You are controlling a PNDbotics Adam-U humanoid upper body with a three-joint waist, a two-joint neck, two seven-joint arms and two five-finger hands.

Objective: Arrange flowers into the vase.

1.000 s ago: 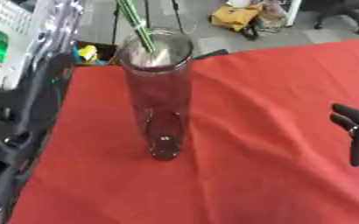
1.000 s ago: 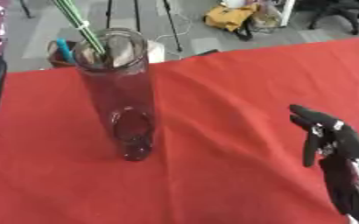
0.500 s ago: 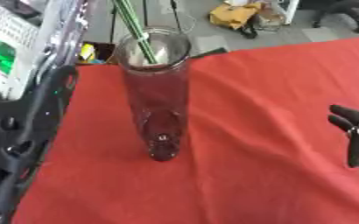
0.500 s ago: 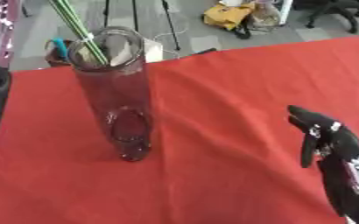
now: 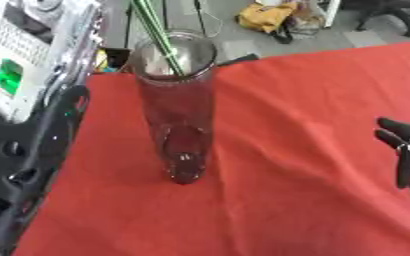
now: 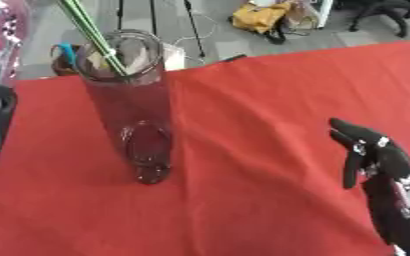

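Standing upright on the red-covered bench (image 6: 270, 90), the glass vase (image 5: 177, 107) is still being threaded with green stems (image 5: 156, 35), while the right robot hand (image 6: 375, 155) is kept empty, fingers relaxed apart.

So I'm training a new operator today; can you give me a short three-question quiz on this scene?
1. True or false: green stems already stand in the vase.
2. The vase stands on: A) a red cloth, B) a bare wooden top, C) a tray.
3. Fill in: the right hand is ___, apart from the vase.

Key:
1. False; the left hand is still lowering them in.
2. A, the red cloth.
3. Open, at the right side of the cloth, holding nothing.
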